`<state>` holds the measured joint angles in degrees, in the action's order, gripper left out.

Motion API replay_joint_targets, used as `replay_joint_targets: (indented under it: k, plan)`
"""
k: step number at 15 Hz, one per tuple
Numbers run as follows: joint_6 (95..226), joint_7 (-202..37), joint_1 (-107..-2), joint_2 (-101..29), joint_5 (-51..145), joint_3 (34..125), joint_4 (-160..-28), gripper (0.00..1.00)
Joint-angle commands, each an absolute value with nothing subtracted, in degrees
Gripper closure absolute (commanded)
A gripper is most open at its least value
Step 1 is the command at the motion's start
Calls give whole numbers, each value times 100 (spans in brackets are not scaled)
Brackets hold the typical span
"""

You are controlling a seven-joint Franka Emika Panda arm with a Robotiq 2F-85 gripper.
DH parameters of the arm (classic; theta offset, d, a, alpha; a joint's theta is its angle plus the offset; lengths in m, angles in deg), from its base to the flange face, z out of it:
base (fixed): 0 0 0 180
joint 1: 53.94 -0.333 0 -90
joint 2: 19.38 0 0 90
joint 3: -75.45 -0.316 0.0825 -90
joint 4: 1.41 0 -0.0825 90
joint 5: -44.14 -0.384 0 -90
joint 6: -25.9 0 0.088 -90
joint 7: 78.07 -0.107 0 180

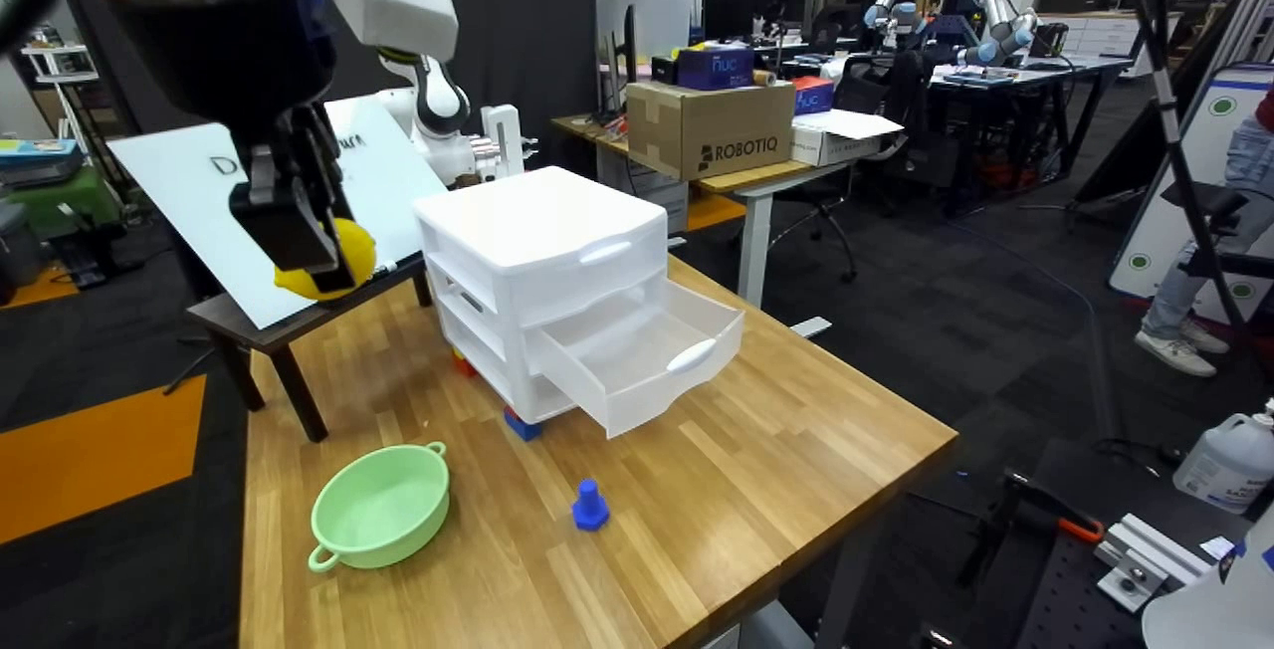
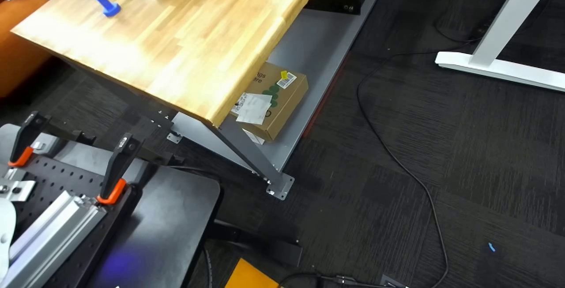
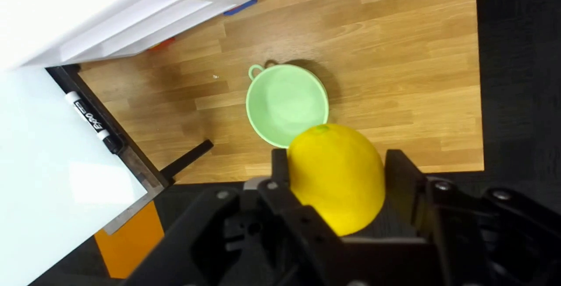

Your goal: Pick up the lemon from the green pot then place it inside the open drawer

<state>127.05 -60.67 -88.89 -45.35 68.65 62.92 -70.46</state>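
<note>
We have the lemon (image 3: 335, 180) clamped between the jaws of the gripper (image 3: 337, 167), up in the air, clear of the green pot (image 1: 383, 505) below. Now the danger: if we swing across too low, we could clip the white cabinet (image 1: 552, 276) or nudge the open drawer (image 1: 637, 345) closed. It's a round fruit in a two-sided pinch, so a knock may squirt it loose. Drop from too high and it might bounce out. Our gripper hangs pointing down, slightly tilted, well above the table (image 1: 786, 450).
</note>
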Motion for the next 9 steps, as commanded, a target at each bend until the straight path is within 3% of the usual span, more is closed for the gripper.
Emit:
replay_joint_targets:
  k: [1, 9]
  plan:
    - [12906, -6500, -8774, -4019, 6816, 6344, -7774, 68]
    - [13595, -7488, -8415, -2918, 6685, 6411, -9260, 68]
